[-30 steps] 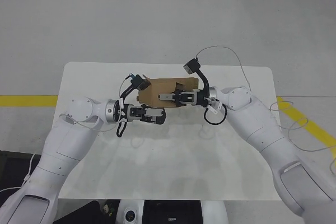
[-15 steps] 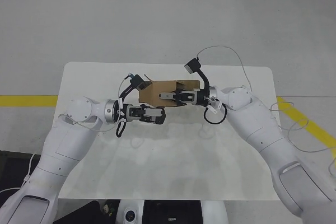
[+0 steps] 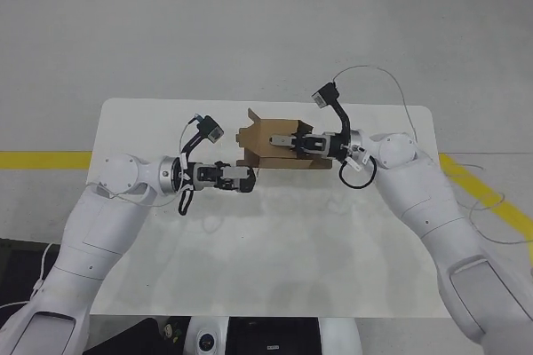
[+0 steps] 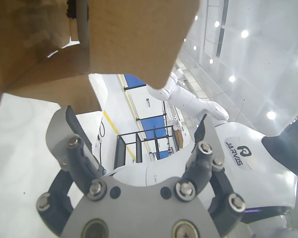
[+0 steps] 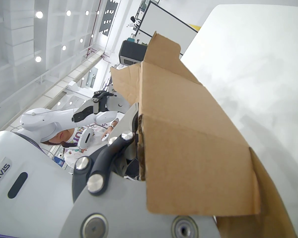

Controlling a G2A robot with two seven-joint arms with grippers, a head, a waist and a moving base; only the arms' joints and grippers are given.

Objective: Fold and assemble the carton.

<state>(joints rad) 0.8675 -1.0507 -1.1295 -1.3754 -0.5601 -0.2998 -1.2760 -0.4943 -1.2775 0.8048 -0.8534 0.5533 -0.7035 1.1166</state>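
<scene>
The brown carton, partly opened with loose flaps, is held up at the back middle of the white table. My right gripper comes in from the right and is shut on one of the carton's walls; in the right wrist view a finger presses against the carton's wall. My left gripper stands open just off the carton's near left corner. In the left wrist view its fingers are spread wide with nothing between them, and the carton's flap hangs just beyond them.
The table's front half is bare white surface. A thin cable loops above the right arm. A yellow floor line runs past the table's left and right edges.
The right arm has pulled the carton to the right and turned it a little. The left gripper stayed close to where it was and now stands apart from the carton.
</scene>
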